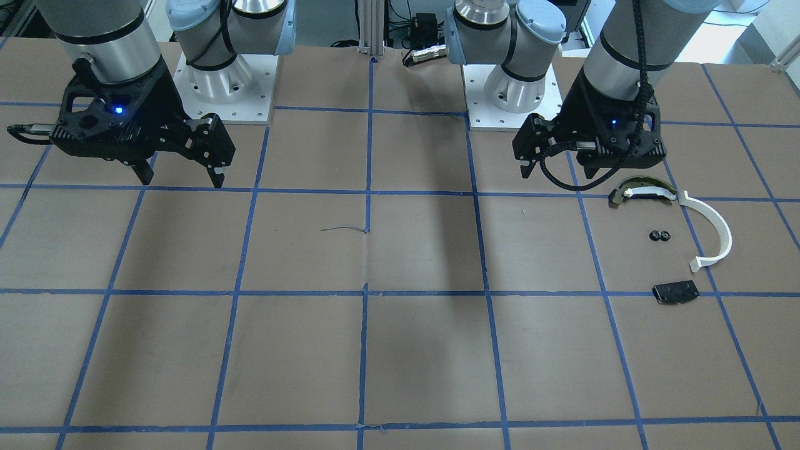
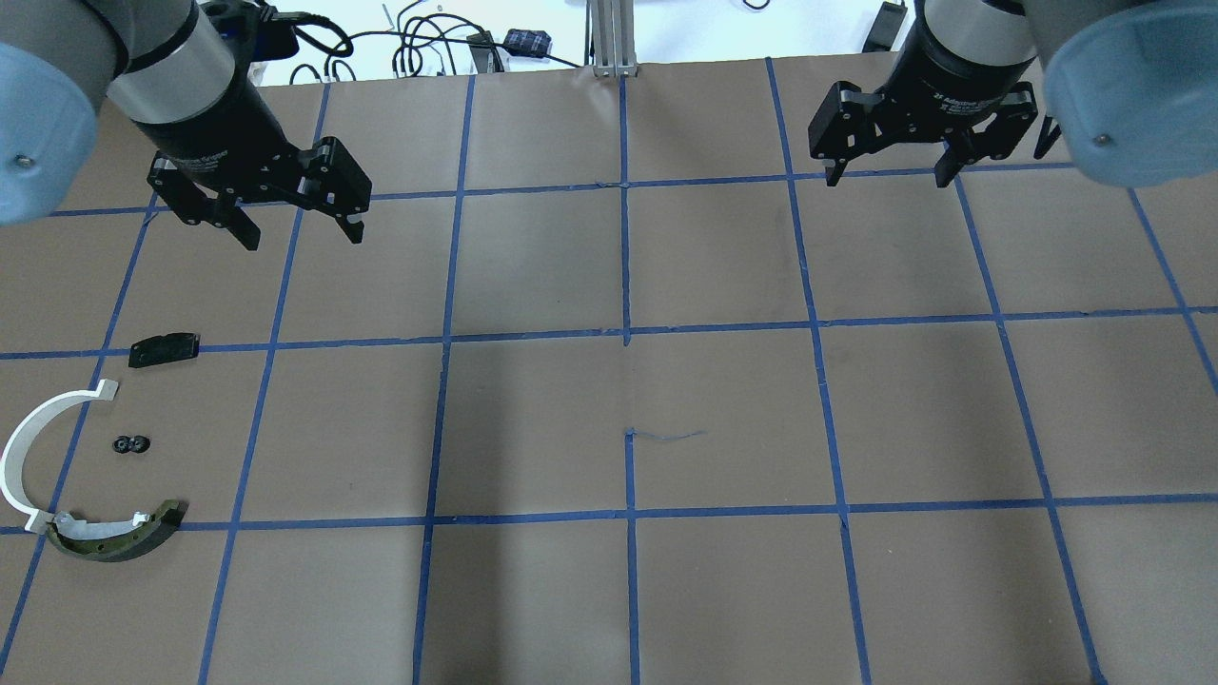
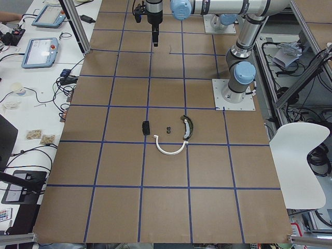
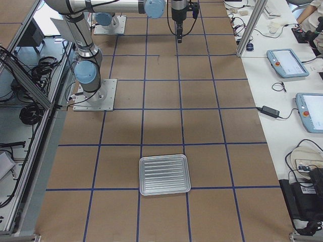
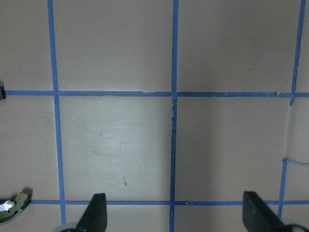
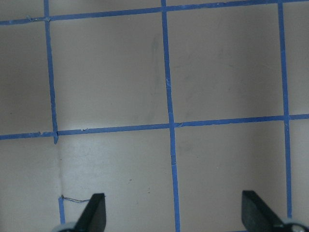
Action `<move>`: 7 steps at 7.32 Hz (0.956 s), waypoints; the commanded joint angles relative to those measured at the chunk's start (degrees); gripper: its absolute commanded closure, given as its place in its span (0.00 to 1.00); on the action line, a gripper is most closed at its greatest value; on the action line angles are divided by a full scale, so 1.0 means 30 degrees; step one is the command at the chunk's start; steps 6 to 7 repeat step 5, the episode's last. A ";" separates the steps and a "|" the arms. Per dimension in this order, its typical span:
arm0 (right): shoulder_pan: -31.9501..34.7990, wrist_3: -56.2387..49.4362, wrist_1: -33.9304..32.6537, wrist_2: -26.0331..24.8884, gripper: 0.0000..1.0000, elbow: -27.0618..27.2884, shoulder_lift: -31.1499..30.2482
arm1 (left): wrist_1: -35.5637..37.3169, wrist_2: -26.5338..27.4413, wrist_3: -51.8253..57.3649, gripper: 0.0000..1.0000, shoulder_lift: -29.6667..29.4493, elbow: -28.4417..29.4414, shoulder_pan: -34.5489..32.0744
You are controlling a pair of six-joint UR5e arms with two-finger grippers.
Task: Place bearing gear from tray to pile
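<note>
Bearing gear [image 2: 131,444] lies off the tray [image 4: 164,174], on the table inside the pile, where my overhead view puts the black plate [image 2: 164,348] at its 12 o'clock, the white half-ring arc [image 2: 24,457] at 9 and the dark curved piece [image 2: 114,540] at 6, while I see the left gripper [image 2: 303,238] and right gripper [image 2: 887,179] both hanging with jaws spread wide.

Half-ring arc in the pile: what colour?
Arc is white; shows best in the front-facing view.

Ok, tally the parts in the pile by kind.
White half-ring arc: 1
Dark curved piece with white strip: 1
Flat black plate: 1
Small black round pieces: 2
Total: 5
</note>
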 commanded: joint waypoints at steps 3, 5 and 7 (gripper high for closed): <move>0.0000 0.0000 -0.0001 0.0000 0.00 0.0000 0.0000 | -0.0028 0.0021 0.0107 0.00 0.0073 -0.0029 -0.0012; 0.0000 0.0000 -0.0001 0.0000 0.00 0.0000 0.0029 | 0.0001 0.0079 0.0107 0.00 0.0131 0.0000 -0.0012; 0.0000 0.0000 -0.0001 0.0000 0.00 0.0000 0.0029 | 0.0001 0.0079 0.0107 0.00 0.0131 0.0000 -0.0012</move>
